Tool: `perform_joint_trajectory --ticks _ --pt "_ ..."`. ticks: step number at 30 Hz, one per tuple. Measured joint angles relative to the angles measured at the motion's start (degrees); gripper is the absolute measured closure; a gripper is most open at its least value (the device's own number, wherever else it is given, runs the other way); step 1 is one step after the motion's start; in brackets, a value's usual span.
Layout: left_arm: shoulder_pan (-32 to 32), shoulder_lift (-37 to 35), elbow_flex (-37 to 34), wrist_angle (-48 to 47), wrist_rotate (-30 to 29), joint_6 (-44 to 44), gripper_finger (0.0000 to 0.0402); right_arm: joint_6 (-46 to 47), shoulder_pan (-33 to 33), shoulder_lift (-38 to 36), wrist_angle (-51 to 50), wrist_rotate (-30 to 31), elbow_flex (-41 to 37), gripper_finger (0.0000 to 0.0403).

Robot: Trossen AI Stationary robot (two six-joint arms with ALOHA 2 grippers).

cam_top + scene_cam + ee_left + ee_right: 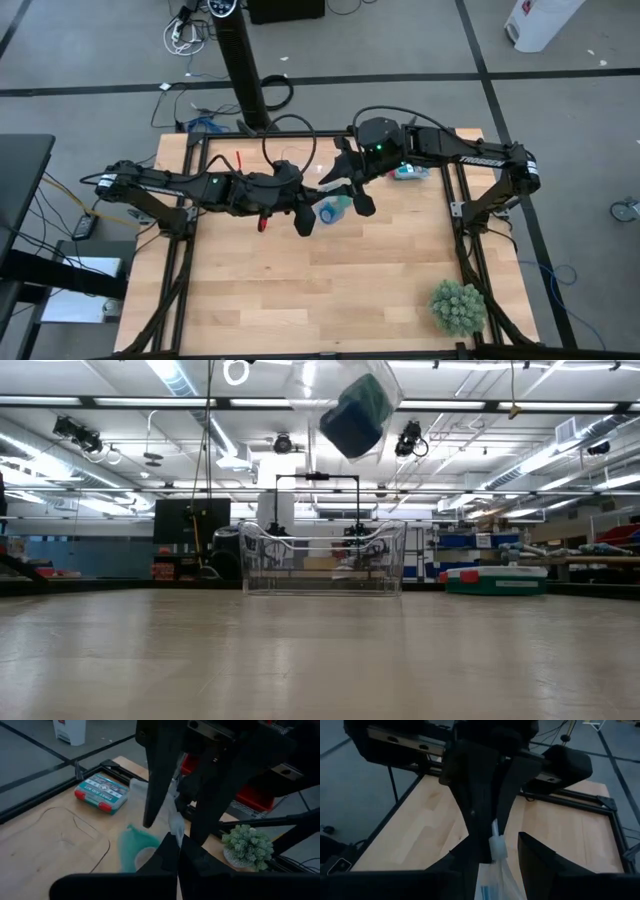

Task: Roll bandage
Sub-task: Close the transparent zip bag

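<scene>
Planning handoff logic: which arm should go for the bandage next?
Right, probably. Left gripper is shut on the clear bag, holding it aloft; right gripper is closing on it too.

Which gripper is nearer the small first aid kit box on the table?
Right. The right gripper hangs just inboard of the first aid kit, while the left gripper is only slightly farther away, close beside the right one.

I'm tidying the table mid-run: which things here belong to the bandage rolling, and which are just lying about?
Job in hand: bandage, raised above mid-table where the left gripper and right gripper meet.
Lying about: first aid kit, plant, clear box.
</scene>
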Motion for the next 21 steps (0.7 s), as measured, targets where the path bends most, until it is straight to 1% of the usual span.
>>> perform_joint_trajectory --ticks 3,5,10,11,21 --pt "0.00 0.00 0.00 0.19 0.11 0.72 0.0401 -0.28 0.00 0.00 0.05 -0.68 0.00 0.0298" --pt "0.00 0.00 0.00 0.56 0.14 1.08 0.0401 -0.37 0.00 0.00 -0.25 -1.35 0.00 0.0317" --pt "0.00 0.00 0.00 0.63 0.09 0.90 0.0401 -0.39 0.00 -0.02 -0.57 -1.87 0.00 0.0386" --pt "0.00 0.00 0.00 0.67 0.09 0.85 0.0401 -0.40 -0.10 -0.04 -0.87 -1.92 0.00 0.0394" --pt "0.04 0.22 -0.11 1.05 -0.09 -0.69 0.0401 2.74 -1.86 -0.24 -8.50 -1.84 0.07 0.0402"
